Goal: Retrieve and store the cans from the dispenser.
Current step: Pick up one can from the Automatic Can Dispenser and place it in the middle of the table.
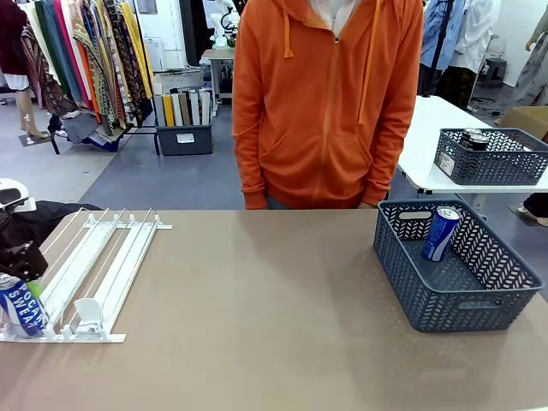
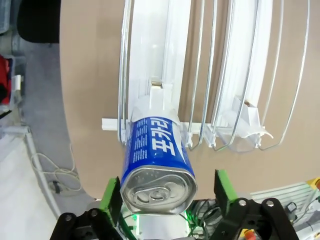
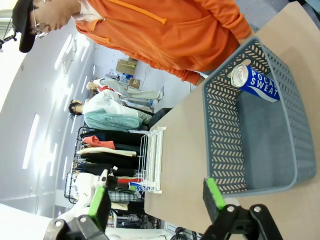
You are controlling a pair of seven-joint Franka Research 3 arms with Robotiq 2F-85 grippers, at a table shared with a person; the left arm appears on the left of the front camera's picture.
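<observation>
A blue can (image 2: pixel 157 160) sits at the near end of the rack's (image 1: pixel 111 257) left lane, by the table's (image 1: pixel 257 342) near left corner. My left gripper (image 2: pixel 167 180) is open, with one finger on each side of that can. The other can (image 1: pixel 441 233) leans in the basket (image 1: pixel 454 300) by the right edge. My right gripper (image 3: pixel 156 189) is open and holds nothing.

We note left gripper (image 2: pixel 167 196) spread around a blue can (image 2: pixel 156 150) at the dispenser (image 2: pixel 150 50) front end, one pad clear

Clothes shop: garment racks (image 1: pixel 86 51) in bkgd.
</observation>
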